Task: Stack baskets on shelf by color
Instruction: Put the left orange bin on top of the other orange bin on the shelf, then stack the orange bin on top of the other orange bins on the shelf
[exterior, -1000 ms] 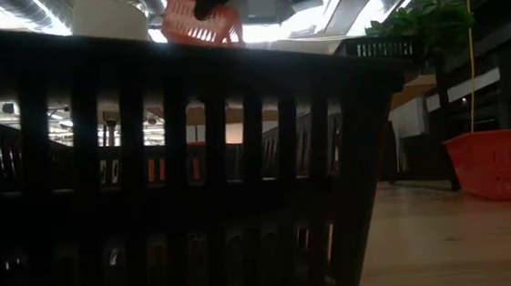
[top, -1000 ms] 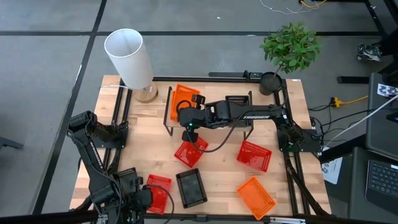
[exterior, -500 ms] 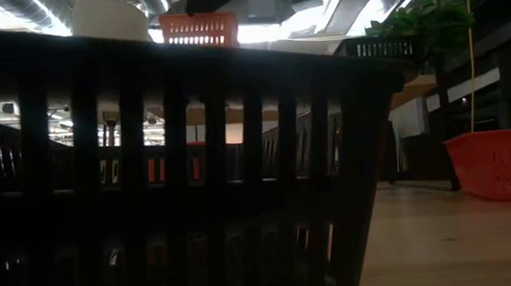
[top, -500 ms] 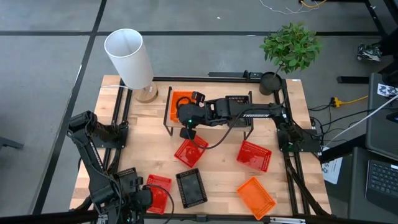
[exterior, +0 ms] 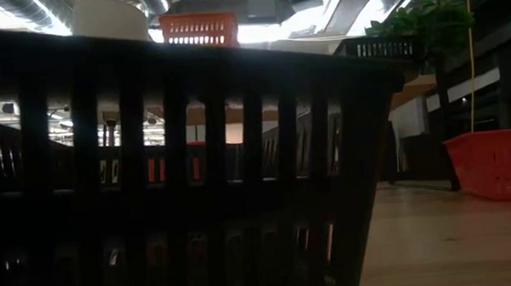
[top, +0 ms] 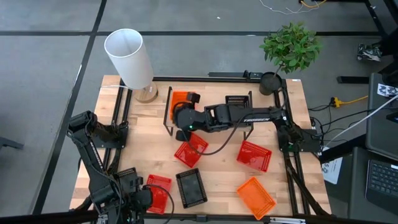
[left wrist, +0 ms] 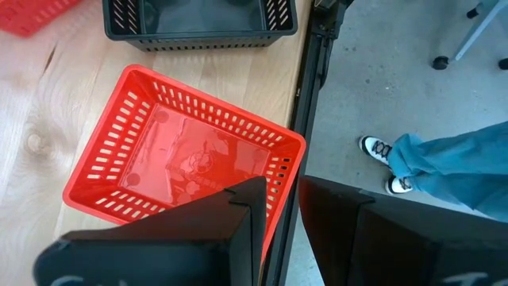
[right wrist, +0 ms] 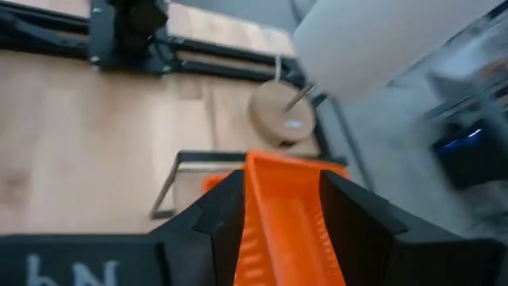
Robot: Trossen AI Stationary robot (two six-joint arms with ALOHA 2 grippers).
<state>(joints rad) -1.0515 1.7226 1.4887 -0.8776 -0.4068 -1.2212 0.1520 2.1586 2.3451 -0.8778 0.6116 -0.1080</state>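
My right gripper (top: 181, 111) reaches from the table's right over the left end of the shelf (top: 211, 98) and has let go of an orange basket (top: 179, 98), which shows level in the low view (exterior: 198, 29). A black basket (top: 238, 99) stands on the shelf's right part. On the table lie three red baskets (top: 191, 150) (top: 254, 155) (top: 157, 186), a black basket (top: 191, 187) and an orange basket (top: 256, 197). My left gripper (left wrist: 282, 230) waits at the near left corner over a red basket (left wrist: 175, 159), its fingers shut to a narrow slit. My right gripper stands open at a side wall of the orange basket (right wrist: 279, 214), its two fingers slanting toward the table's far left. The basket sits level over the shelf's left end.
A white lamp (top: 129, 57) stands at the far left corner and a potted plant (top: 289, 48) at the far right. Black frame rails run along the table's left and right edges. A black basket (exterior: 166, 168) fills the low view. A person's leg and shoe (left wrist: 397, 167) show beyond the near edge.
My right gripper has moved toward the table's far left and up, letting go of the orange basket. The basket was tilted above the shelf and has come level over the shelf's left end.
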